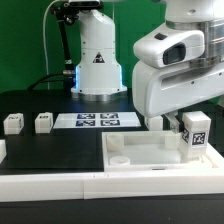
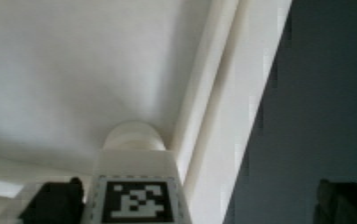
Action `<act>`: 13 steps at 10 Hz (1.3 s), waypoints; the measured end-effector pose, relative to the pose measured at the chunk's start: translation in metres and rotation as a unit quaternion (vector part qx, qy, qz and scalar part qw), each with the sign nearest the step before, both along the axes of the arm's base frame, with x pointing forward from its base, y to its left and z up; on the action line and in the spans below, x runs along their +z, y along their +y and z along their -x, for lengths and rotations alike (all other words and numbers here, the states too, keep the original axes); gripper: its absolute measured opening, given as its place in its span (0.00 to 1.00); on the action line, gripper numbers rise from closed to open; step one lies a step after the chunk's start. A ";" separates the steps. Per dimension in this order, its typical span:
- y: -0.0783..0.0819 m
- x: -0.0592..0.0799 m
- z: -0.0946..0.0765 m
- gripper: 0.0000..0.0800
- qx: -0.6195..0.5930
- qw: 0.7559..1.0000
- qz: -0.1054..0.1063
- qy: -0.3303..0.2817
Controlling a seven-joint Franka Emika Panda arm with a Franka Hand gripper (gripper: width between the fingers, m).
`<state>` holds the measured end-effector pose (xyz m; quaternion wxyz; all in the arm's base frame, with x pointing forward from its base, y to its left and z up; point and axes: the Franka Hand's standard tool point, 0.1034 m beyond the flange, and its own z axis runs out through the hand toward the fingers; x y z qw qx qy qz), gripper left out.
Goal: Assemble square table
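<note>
Flat on the black surface (image 1: 50, 150), toward the exterior view's right and front: the white square slab (image 1: 150, 155), raised rim all round. Upright at the slab's near corner on the exterior view's right: the corner leg (image 1: 193, 133), short and blocky, black-and-white tag facing the camera. Impossible to tell whether fixed in or only resting there.

Directly above that leg: the arm's white wrist and the gripper (image 2: 198, 203), spread wide, pinching nothing. In the wrist view: dark fingers (image 2: 54, 203) on either side of the tagged leg, one much nearer than the other, neither seen touching.

Well apart at the exterior view's left, side by side on the surface: the outer leg (image 1: 13, 124) and the inner leg (image 1: 43, 122). Between those and the slab, farther back: the marker board (image 1: 98, 121). Just behind the slab: a small white block (image 1: 155, 122), probably the fourth leg. Along the front edge: a long white border bar (image 1: 50, 192).
</note>
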<state>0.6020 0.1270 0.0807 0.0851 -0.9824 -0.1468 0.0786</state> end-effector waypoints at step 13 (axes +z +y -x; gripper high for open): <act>-0.016 0.003 -0.011 0.36 -0.041 0.998 0.039 -0.011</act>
